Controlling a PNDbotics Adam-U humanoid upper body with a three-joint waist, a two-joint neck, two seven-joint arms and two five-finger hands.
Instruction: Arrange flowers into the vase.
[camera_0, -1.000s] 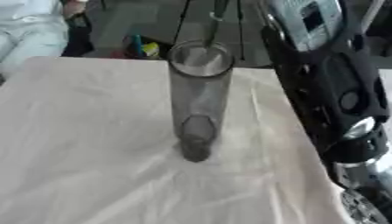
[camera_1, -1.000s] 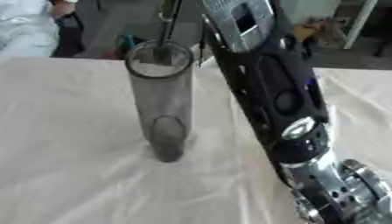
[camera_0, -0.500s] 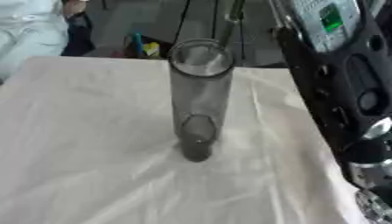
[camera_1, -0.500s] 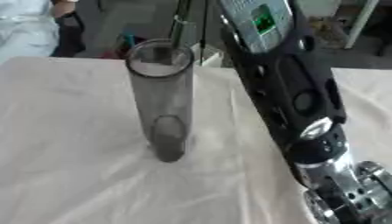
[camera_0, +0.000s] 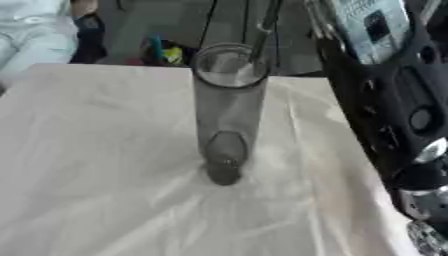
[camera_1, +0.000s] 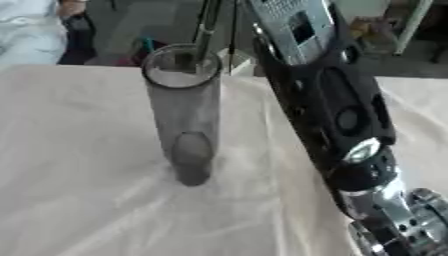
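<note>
A tall, clear grey tube vase (camera_0: 229, 115) stands upright in the middle of the white cloth-covered table (camera_0: 87, 175). A thin greenish stem (camera_0: 265, 30) comes down from the top edge, and its lower end reaches the vase mouth at the far rim. Whatever is on the stem's upper end lies above the picture. My right forearm (camera_1: 337, 110), black with a silver wrist joint, rises from the lower right to the top edge just right of the vase. Its hand is out of the picture. My left hand shows in neither view.
The table's far edge runs just behind the vase. Beyond it are small coloured items (camera_0: 171, 52) on the floor and a person in light clothing (camera_0: 35, 35) at the upper left. A pale shelf frame (camera_1: 411, 25) stands at the upper right.
My right forearm has swung a little to the right, and the stem has moved with it toward the vase's far right rim. The vase has not moved.
</note>
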